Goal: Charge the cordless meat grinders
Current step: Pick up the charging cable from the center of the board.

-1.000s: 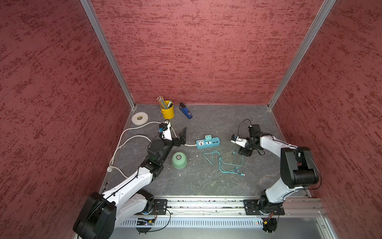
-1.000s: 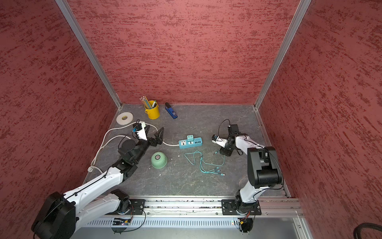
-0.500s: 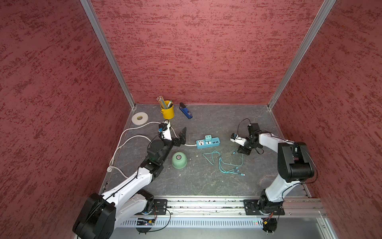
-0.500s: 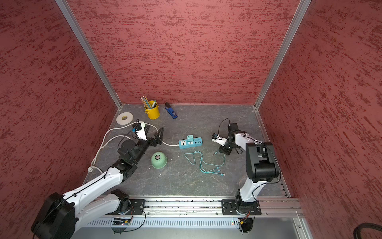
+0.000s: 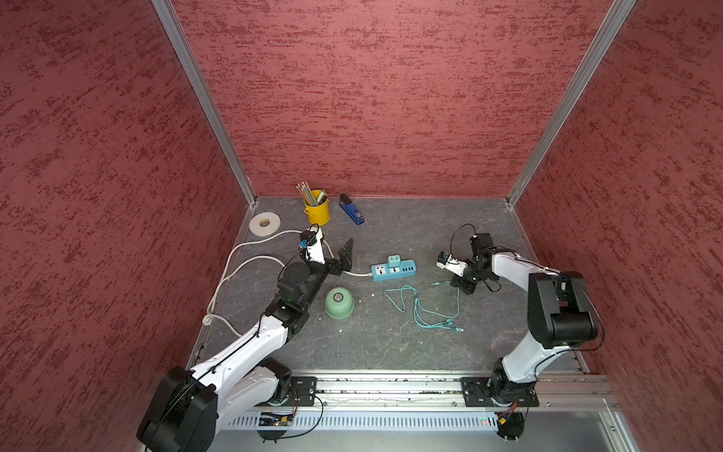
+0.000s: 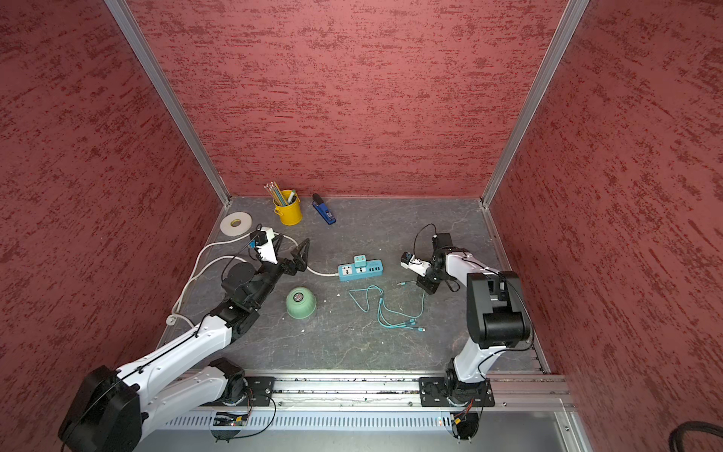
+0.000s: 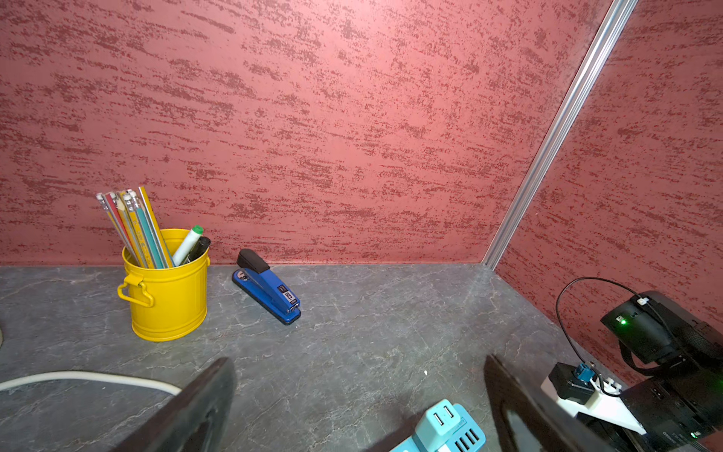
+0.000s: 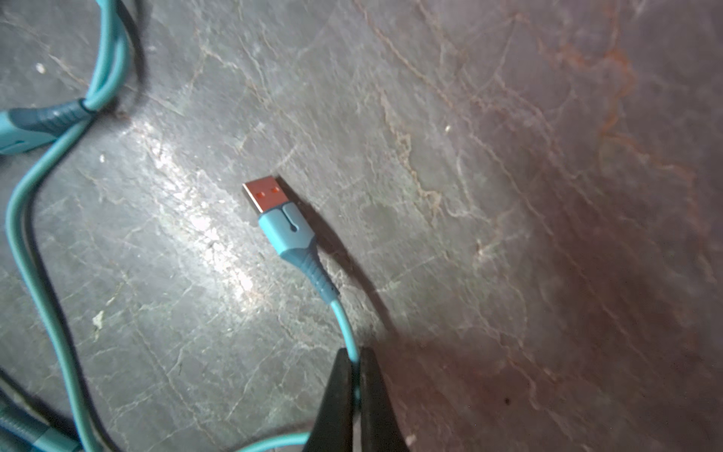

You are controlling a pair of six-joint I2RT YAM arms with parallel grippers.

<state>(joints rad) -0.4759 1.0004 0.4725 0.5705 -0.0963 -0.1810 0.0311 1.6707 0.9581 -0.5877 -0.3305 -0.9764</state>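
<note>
The cordless meat grinder [image 5: 339,302] [image 6: 300,302], a mint-green dome with a silvery button, sits on the grey floor beside my left arm. My left gripper [image 5: 334,252] [image 7: 358,362] hangs open and empty just behind it, pointing level towards the back wall. A teal charging cable [image 5: 422,309] [image 6: 391,309] lies loosely coiled to the right of the grinder. My right gripper [image 5: 463,287] [image 8: 354,354] is down at the cable's far end, shut on the cord a short way behind its USB plug [image 8: 274,207]. The plug is tilted, its cord end raised off the floor.
At the back stand a yellow pencil cup [image 5: 317,211] [image 7: 168,289], a blue stapler [image 5: 351,209] [image 7: 270,289] and a tape roll [image 5: 265,224]. The strip's white cord [image 5: 242,270] loops along the left wall. Red walls close in three sides.
My right gripper has closed on the teal cable near its USB plug, and its arm has shifted slightly. The left arm and the grinder have not moved.
</note>
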